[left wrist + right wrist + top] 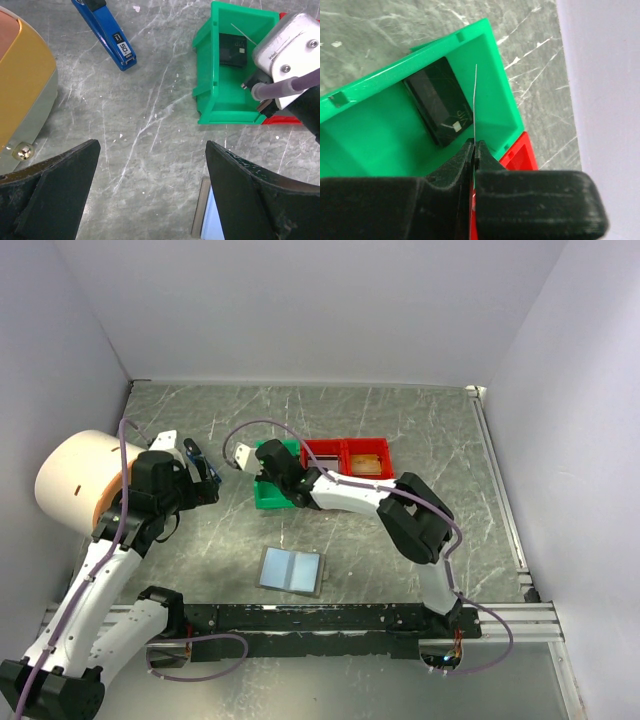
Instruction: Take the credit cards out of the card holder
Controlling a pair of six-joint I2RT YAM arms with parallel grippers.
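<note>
Well apart: card holder (291, 570), right end effector (474, 150) with credit card (475, 100).

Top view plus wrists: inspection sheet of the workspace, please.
Surface: grey marbled table, no damage seen.
Job's things: card holder open, flat, near the bases; black card in green tray; thin card, edge-on, in right hand.
Clutter: blue gadget, cream drum, two red trays.
Hands: left hand open, empty; right hand shut on thin card over green tray.
Cables: purple cables loop off both arms, no snag seen.
Surroundings: white walls on three sides.
</note>
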